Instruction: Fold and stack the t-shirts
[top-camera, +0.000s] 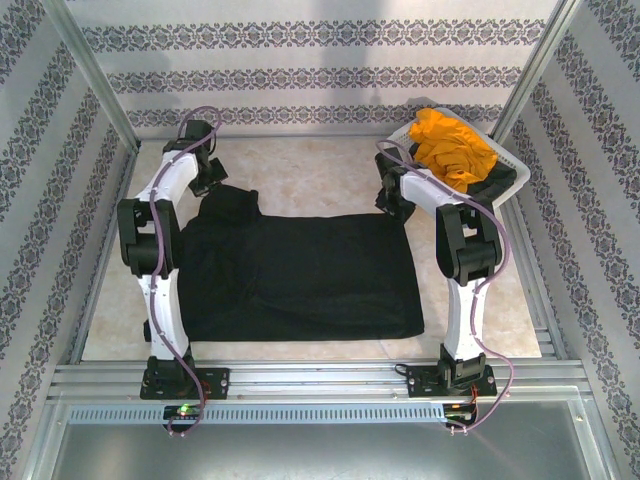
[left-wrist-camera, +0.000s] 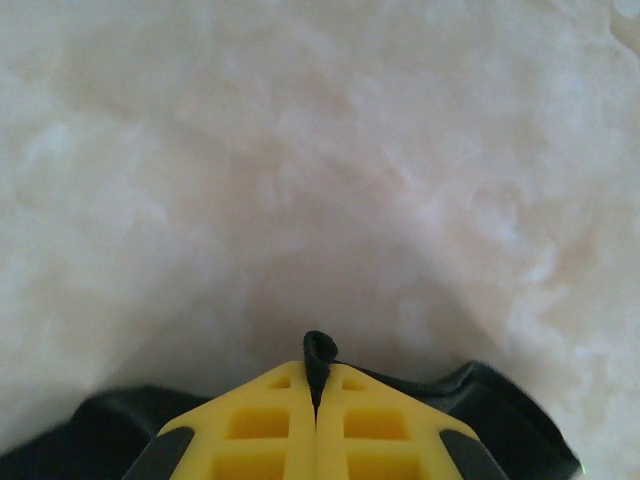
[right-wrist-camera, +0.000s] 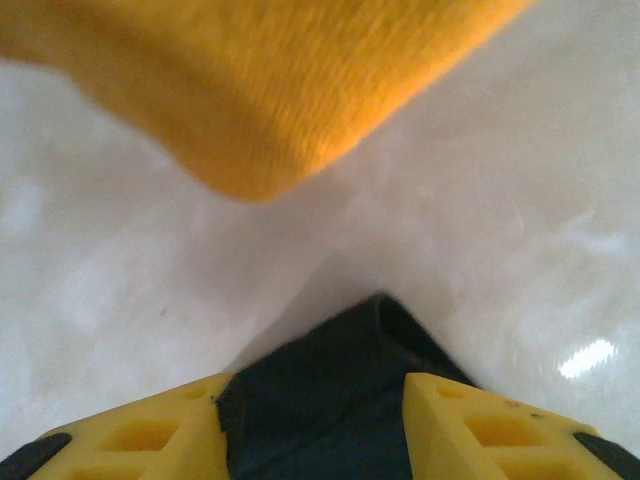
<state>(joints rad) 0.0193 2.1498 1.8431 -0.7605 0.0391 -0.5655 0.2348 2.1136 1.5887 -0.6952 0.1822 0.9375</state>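
Note:
A black t-shirt (top-camera: 300, 275) lies spread flat on the table, one part bunched at its far left corner. My left gripper (top-camera: 208, 185) is at that corner; in the left wrist view the left gripper (left-wrist-camera: 317, 392) is shut on a pinched fold of the black t-shirt (left-wrist-camera: 320, 352). My right gripper (top-camera: 393, 200) is at the shirt's far right corner. In the right wrist view the right gripper (right-wrist-camera: 315, 425) stands open, its yellow fingers (right-wrist-camera: 150, 435) apart with the black t-shirt's corner (right-wrist-camera: 335, 385) lying between them. A mustard-orange t-shirt (top-camera: 455, 148) is heaped in the basket and hangs blurred as the mustard-orange t-shirt (right-wrist-camera: 290, 90) above.
The white lattice basket (top-camera: 518, 180) stands at the far right corner, holding the orange shirt and a dark cloth (top-camera: 495, 183) beneath it. Pale marble tabletop (top-camera: 320, 165) shows beyond the black shirt. Patterned walls and metal posts enclose the table.

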